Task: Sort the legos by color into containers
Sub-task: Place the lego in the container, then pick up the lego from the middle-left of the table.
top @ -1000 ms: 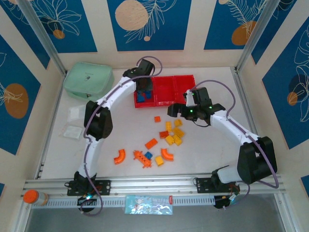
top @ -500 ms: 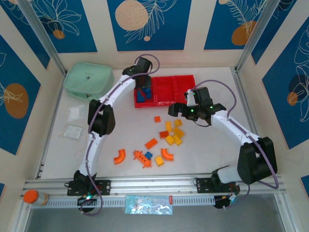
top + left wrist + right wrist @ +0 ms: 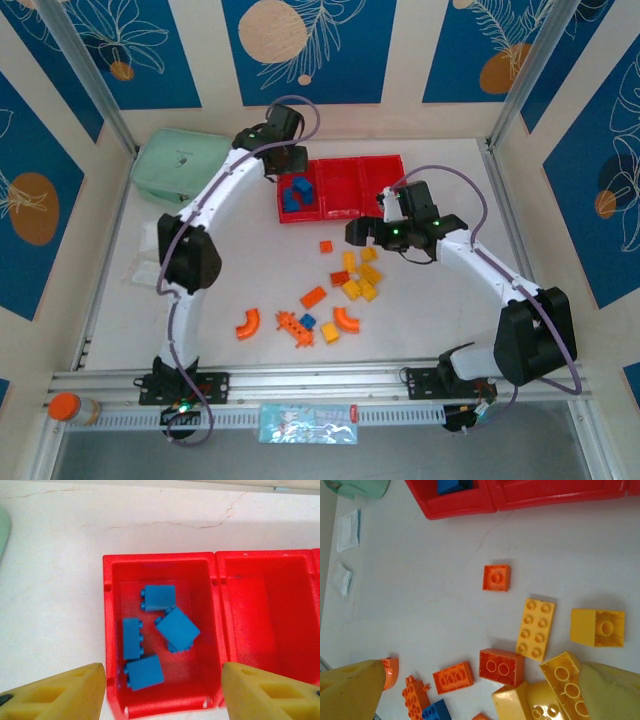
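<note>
Both jaws of the left gripper (image 3: 162, 675) stand wide apart with nothing between them, hanging right over the left bin (image 3: 112, 630). Down in that bin lie five blue bricks (image 3: 177, 629), loosely heaped, one tilted on its corner. At 3 o'clock of it the middle bin (image 3: 270, 625) shows bare red floor. Seen from above, this gripper (image 3: 290, 165) sits at the tray's (image 3: 345, 212) 10 o'clock corner, and the pouch (image 3: 175, 170) lies farther out at 9 o'clock.

Over to the right gripper (image 3: 482, 680): spread fully, carrying nothing, well above the loose pile on the table (image 3: 430, 300). A cluster of yellow bricks (image 3: 536, 629) lies between its fingers toward the 4 o'clock side, one of them right against the right-hand finger. Orange bricks (image 3: 501, 666) sit near the middle, and a single orange square (image 3: 496, 577) lies at 12 o'clock, toward the tray. One blue brick (image 3: 308, 321) lies at 6 o'clock of the pile, beside the toothed piece (image 3: 292, 327).

Judging by this, blue is nearly sorted and the left arm is free. Yellow looks like the step in hand: the right gripper needs to settle squarely over one yellow brick, close across its flat sides, and carry it to an empty bin.
</note>
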`<state>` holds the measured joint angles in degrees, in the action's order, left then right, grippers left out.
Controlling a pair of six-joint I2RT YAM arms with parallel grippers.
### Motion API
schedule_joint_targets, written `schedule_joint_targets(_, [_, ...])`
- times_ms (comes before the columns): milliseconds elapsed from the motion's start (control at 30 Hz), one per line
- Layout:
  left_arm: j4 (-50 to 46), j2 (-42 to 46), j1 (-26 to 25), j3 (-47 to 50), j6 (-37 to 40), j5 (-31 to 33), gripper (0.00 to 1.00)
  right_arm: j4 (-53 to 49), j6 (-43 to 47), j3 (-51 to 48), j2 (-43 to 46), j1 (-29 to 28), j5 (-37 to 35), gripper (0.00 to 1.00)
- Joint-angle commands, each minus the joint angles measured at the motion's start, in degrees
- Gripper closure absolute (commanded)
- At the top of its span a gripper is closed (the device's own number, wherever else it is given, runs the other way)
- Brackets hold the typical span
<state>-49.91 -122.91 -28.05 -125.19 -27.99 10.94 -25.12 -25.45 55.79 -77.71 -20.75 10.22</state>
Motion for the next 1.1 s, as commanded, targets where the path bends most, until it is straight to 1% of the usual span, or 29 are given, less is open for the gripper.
schedule_joint_targets(0, [0.3, 6.6, -1.0, 7.9, -0.6, -2.4, 0.37, -2.9, 1.0, 1.6, 1.1, -1.1, 2.0, 0.01])
schedule_joint_targets(133, [4.0, 14.6, -3.8, 20.4, -1.6, -3.7, 0.36, -3.8, 0.3, 0.5, 1.8, -2.8, 2.7, 0.01])
schedule_joint_targets(200, [4.2, 17.9, -5.4, 25.7, -2.4, -3.3, 0.36, -4.5, -0.3, -0.1, 2.0, -3.7, 3.2, 0.01])
schedule_joint_targets(333, [6.6, 25.1, -8.1, 38.0, -5.2, -6.0, 0.35, -6.2, -1.1, -1.6, 2.9, -5.9, 3.9, 0.01])
schedule_joint_targets(433, [5.5, 28.8, -10.6, 43.9, -6.3, -6.7, 0.35, -7.8, -2.1, -3.1, 4.0, -7.3, 3.8, 0.01])
schedule_joint_targets(567, [3.8, 31.3, -14.7, 50.6, -8.6, -8.3, 0.35, -9.2, -3.4, -5.5, 5.9, -9.1, 3.8, 0.01])
schedule_joint_targets(667, [3.8, 31.7, -17.7, 54.3, -10.3, -10.0, 0.34, -9.7, -4.5, -7.5, 7.5, -9.4, 3.3, 0.01])
schedule_joint_targets(867, [3.6, 29.6, -23.7, 56.4, -14.9, -11.0, 0.35, -9.7, -6.1, -11.1, 9.7, -9.2, 1.9, 0.01])
schedule_joint_targets(933, [4.0, 28.6, -25.1, 56.7, -16.3, -11.6, 0.35, -9.8, -6.4, -11.7, 10.2, -9.1, 1.7, 0.01])
schedule_joint_targets(1067, [4.6, 26.5, -27.1, 57.7, -16.3, -13.2, 0.36, -9.9, -6.6, -12.9, 11.3, -8.7, 1.4, 0.01])
